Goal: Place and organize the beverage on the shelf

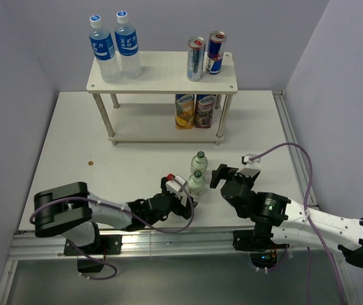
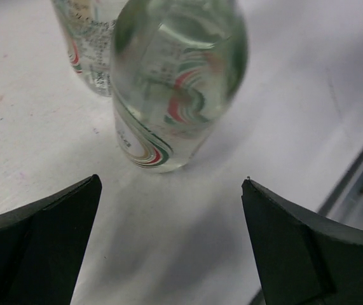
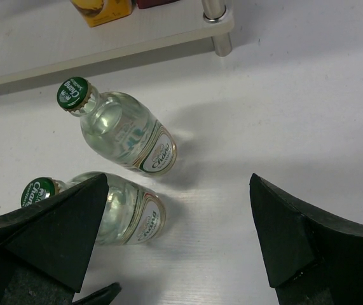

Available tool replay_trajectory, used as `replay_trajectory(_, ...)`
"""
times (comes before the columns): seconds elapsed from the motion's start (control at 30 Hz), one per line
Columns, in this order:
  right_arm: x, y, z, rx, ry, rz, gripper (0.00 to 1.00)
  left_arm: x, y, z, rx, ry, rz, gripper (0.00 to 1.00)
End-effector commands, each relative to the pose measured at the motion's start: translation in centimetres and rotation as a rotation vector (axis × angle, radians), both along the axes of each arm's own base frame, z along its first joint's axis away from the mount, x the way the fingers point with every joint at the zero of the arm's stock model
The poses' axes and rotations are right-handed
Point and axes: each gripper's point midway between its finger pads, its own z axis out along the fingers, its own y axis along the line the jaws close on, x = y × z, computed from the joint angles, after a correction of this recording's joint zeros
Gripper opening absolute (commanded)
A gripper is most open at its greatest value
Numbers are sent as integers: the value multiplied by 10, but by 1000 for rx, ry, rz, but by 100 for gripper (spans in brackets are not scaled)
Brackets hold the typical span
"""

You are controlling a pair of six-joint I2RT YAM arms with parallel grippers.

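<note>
Two small clear glass bottles with green caps stand on the white table in front of the shelf (image 1: 162,81), a far one (image 1: 198,161) and a near one (image 1: 196,182). My left gripper (image 1: 187,194) is open just left of the near bottle. In the left wrist view that bottle (image 2: 175,95) stands ahead of the open gripper (image 2: 170,183), outside the fingers, with the other bottle (image 2: 89,44) behind it. My right gripper (image 1: 219,176) is open and empty to the right of both bottles. In the right wrist view (image 3: 178,180) the bottles (image 3: 127,133) (image 3: 130,216) lie to its left.
The shelf's top board holds two blue-labelled water bottles (image 1: 114,47) at the left and two cans (image 1: 205,56) at the right. Two juice cartons (image 1: 194,111) stand at the right of the lower board (image 3: 105,47). A silver shelf leg (image 3: 216,16) is near the bottles.
</note>
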Motion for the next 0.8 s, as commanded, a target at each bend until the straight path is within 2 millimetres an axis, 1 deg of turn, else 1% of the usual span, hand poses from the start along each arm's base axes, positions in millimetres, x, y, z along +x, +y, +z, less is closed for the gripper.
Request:
replay_trajectory(0.0,2,-4,6,26,-27,-32,99,22,-14,33,-163,-66,150,99)
replay_trajectory(0.03,2,-5,6,27,-28,-34,99,26,-18,40,-197,-80,168,99)
replay_trajectory(0.07,2,-4,6,26,-27,-32,99,28,-18,32,-181,-83,179,99)
replay_trajectory(0.1,2,-4,6,28,-29,-32,99,30,-20,31,-187,-86,188,99)
replay_trajectory(0.13,2,-5,6,27,-30,-34,99,33,-25,37,-208,-98,199,99)
replay_trajectory(0.17,2,-4,6,25,-29,-33,99,34,-27,30,-194,-100,201,99)
replay_trajectory(0.23,2,-4,5,21,-30,-33,99,35,-34,32,-202,-111,202,99)
replay_trajectory(0.33,3,-4,4,14,-29,-35,99,39,-40,31,-201,-127,221,99)
replay_trajectory(0.4,3,-3,4,13,-29,-32,99,44,-40,35,-214,-146,251,99)
replay_trajectory(0.47,3,-3,3,9,-28,-32,99,48,-39,32,-207,-159,281,99)
replay_trajectory(0.5,3,-2,4,12,-29,-29,99,51,-42,35,-208,-174,295,99)
replay_trajectory(0.53,3,-3,3,10,-28,-28,99,54,-42,28,-186,-181,304,99)
replay_trajectory(0.57,3,-2,3,10,-29,-26,99,57,-42,28,-188,-191,323,98)
replay_trajectory(0.6,3,-2,3,9,-27,-27,99,59,-46,31,-183,-209,325,98)
replay_trajectory(0.63,3,-1,3,9,-25,-23,99,61,-47,22,-159,-214,325,97)
replay_trajectory(0.7,3,-1,3,8,-24,-23,99,63,-57,22,-146,-219,319,91)
replay_trajectory(0.73,2,-1,2,6,-22,-20,99,66,-57,15,-126,-219,325,90)
replay_trajectory(0.77,3,-1,2,6,-22,-22,99,68,-59,14,-123,-220,331,88)
